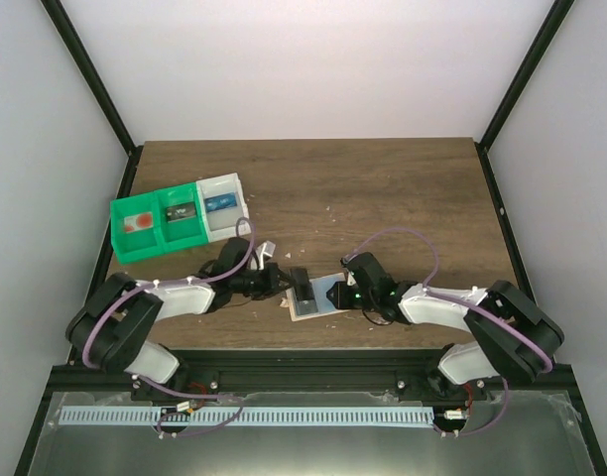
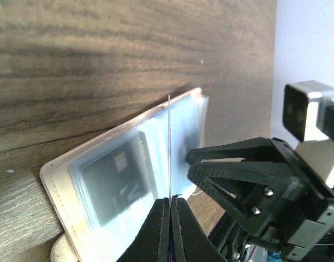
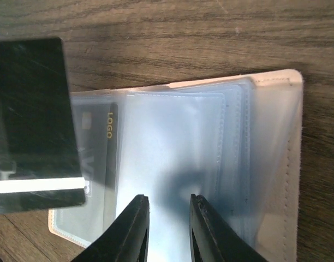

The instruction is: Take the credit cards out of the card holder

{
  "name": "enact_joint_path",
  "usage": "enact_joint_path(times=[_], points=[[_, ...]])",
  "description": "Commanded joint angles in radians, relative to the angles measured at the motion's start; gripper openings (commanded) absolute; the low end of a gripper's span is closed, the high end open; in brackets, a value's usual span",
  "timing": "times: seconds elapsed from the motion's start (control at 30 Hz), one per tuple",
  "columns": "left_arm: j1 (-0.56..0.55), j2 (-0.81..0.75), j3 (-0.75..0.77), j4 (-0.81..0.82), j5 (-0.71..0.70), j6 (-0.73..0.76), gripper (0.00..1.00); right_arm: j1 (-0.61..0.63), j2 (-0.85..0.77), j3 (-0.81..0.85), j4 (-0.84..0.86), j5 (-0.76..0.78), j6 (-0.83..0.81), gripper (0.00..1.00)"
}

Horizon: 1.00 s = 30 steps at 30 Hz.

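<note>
The tan card holder (image 1: 323, 303) lies open on the table between the arms, its clear bluish sleeves facing up (image 3: 178, 147). My left gripper (image 2: 170, 200) is shut on a thin dark credit card (image 2: 168, 142), seen edge-on and held upright over the holder. That card shows as a black card with a white stripe (image 3: 33, 125) in the right wrist view, and in the top view (image 1: 302, 286). Another dark card marked "LOGO" (image 3: 104, 158) sits inside a sleeve (image 2: 115, 183). My right gripper (image 3: 168, 203) is open, its fingertips resting on the sleeves (image 1: 341, 295).
Two green bins (image 1: 160, 226) and a white bin (image 1: 222, 203), each with a small item inside, stand at the back left. A small white camera mount sits on the left arm. The table's near edge runs just below the holder.
</note>
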Motion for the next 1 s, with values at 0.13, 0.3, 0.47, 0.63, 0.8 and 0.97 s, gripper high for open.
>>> enact_joint_path(times=[0.13,0.3,0.47,0.63,0.8,0.97], points=[[0.065,-0.136,0.005,-0.089,-0.015,0.011,0.00,0.004,-0.138,0.068,-0.031,0.011,-0.231,0.23],[0.122,-0.174,0.011,-0.107,0.048,0.020,0.00,0.110,-0.313,-0.066,0.228,0.034,-0.498,0.24],[0.171,-0.210,0.018,-0.130,0.125,0.013,0.00,0.194,-0.455,-0.200,0.442,0.048,-0.770,0.25],[0.173,-0.217,0.054,-0.156,0.220,0.000,0.00,0.194,-0.419,-0.190,0.483,0.035,-0.920,0.32],[0.174,-0.258,0.058,-0.136,0.256,-0.057,0.00,0.234,-0.313,-0.156,0.541,0.108,-1.055,0.34],[0.174,-0.282,0.067,-0.156,0.265,-0.070,0.00,0.267,-0.212,-0.080,0.488,0.187,-1.215,0.38]])
